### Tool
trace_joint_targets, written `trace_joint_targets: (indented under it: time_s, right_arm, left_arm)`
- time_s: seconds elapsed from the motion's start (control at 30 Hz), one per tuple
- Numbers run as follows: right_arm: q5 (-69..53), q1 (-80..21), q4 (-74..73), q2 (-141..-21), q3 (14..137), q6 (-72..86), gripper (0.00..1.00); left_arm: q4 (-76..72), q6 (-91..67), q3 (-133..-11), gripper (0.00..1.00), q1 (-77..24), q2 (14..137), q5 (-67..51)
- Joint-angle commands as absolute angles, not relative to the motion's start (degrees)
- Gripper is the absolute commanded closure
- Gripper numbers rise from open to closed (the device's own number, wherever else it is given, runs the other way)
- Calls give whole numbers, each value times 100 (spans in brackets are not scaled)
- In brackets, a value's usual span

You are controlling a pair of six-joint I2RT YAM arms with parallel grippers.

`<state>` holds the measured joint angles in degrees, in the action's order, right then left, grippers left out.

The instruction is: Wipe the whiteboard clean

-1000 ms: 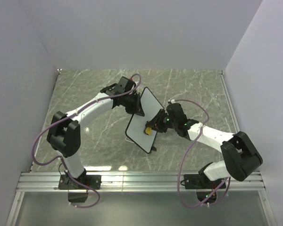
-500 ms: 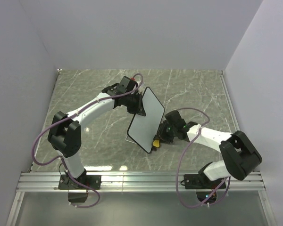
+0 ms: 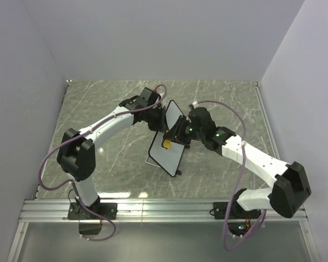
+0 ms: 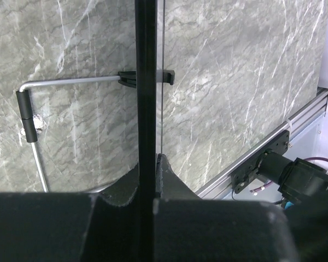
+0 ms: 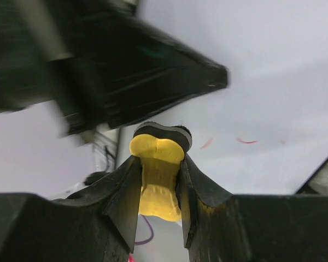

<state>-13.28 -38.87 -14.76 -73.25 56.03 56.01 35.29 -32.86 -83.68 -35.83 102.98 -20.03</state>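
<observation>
Whiteboard point(image 3: 165, 157) mid-bench, tilted up on edge, lower corner close to bench point(image 3: 104, 109). Open bench to left and behind board; walls on three sides.
Left claw point(image 3: 163, 126) pressed tight on board's rim, board edge-on between its fingers point(image 4: 167, 180).
Right claw point(image 3: 171, 141) pinching yellow eraser point(image 3: 167, 144), eraser's end against white face; faint red marks point(image 5: 246, 141) just beside it.
Versus half second ago: eraser up from board's lower edge to mid-face; right arm stretched further forward.

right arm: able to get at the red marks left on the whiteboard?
Likely yes: its fingers hold the eraser at the whiteboard face, the red marks close beside it, nothing between.
</observation>
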Motion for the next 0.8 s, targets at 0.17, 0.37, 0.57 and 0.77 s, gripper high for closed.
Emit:
trace_joint_targets:
  time_s: [0.17,0.37,0.57,0.77]
  right_arm:
    - [-1520,-4174,-1424,-7690,5696,5607,100]
    - [-1705,-4315,-1222,-7936,5319,5608,100]
    - [-1907,-4114,-783,-8077,4370,5713,100]
    - [-2136,-3674,-71,-8393,3508,5757,100]
  left_arm:
    - [4272,-3032,-7805,100,-4052,11470,-932]
    - [4236,-3094,-7761,100,-4052,11479,-949]
    - [4228,-3129,-7647,100,-4052,11382,-923]
    - [4254,-3164,-7410,100,-4043,11162,-809]
